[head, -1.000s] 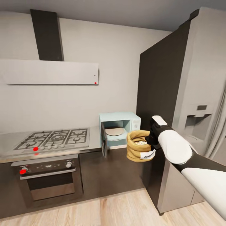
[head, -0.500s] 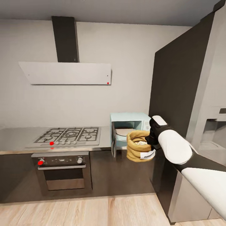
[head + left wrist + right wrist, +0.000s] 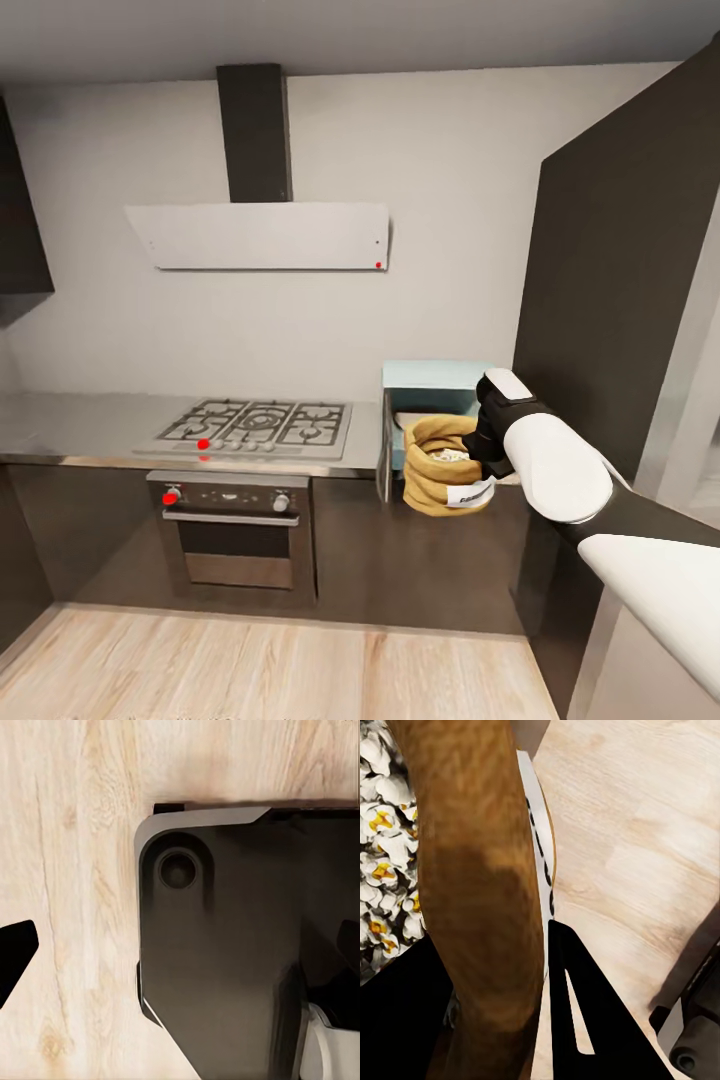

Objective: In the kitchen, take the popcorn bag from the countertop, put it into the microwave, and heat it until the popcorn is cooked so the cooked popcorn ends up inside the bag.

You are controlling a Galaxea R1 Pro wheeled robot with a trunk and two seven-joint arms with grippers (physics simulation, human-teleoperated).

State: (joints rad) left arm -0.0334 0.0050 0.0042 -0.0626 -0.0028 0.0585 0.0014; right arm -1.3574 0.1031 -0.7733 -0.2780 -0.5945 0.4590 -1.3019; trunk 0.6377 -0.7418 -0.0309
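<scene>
My right gripper is shut on the rolled rim of the tan popcorn bag, holding it in the air in front of the mint-blue microwave. The microwave's door stands open, and the bag hides most of its opening. In the right wrist view the brown rim sits between the black fingers, with white-yellow popcorn inside the bag and the white label beside the rim. The grey countertop runs left from the microwave. My left gripper hangs open over the robot's dark base.
A gas hob lies flush in the counter over a steel oven with a red knob. An extractor hood hangs above. A tall dark cabinet side stands right of the microwave. Wood floor lies in front.
The camera has swung left, so the kitchen has slid to the right in the picture. The right arm and the bag keep their place in the view, and the bag now covers more of the microwave.
</scene>
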